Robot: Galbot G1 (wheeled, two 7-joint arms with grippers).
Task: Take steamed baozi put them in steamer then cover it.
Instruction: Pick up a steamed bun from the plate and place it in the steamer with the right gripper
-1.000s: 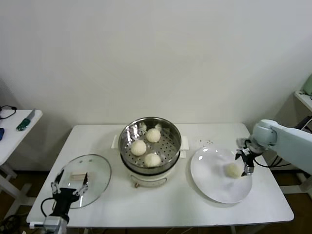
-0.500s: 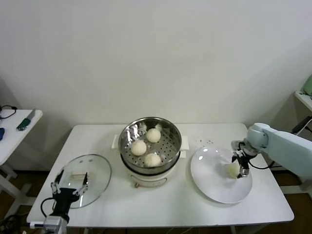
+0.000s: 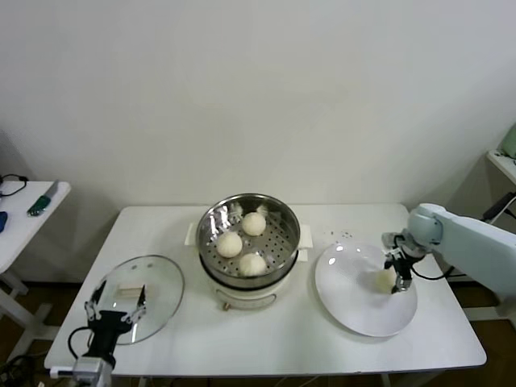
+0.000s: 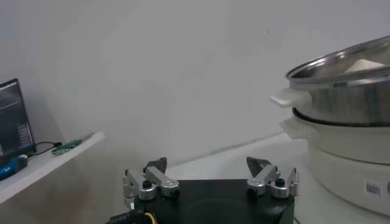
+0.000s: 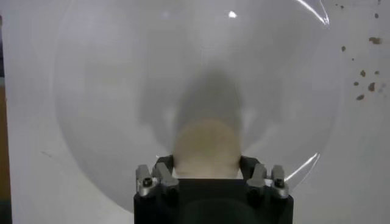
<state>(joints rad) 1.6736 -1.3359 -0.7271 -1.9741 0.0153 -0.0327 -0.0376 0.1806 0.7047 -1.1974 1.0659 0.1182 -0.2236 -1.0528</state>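
Three steamed baozi (image 3: 229, 243) lie on the perforated tray of the steel steamer (image 3: 291, 226) at the table's middle. A fourth baozi (image 3: 384, 280) rests on the white plate (image 3: 355, 310) to the right. My right gripper (image 3: 395, 274) is down on that plate, closing on this baozi (image 5: 206, 146), with a finger at each of its sides. My left gripper (image 3: 115, 310) hovers open over the near edge of the glass lid (image 3: 161, 282) at the front left. In the left wrist view the open left gripper (image 4: 207, 165) holds nothing, with the steamer (image 4: 347, 91) off to one side.
Dark crumbs (image 3: 343, 236) dot the table just behind the plate. A small side table (image 3: 24, 218) with tools stands at the far left. A shelf corner (image 3: 504, 161) juts in at the right edge.
The right gripper came down over the plate, settled around the baozi and began to close on it. The left arm has not moved.
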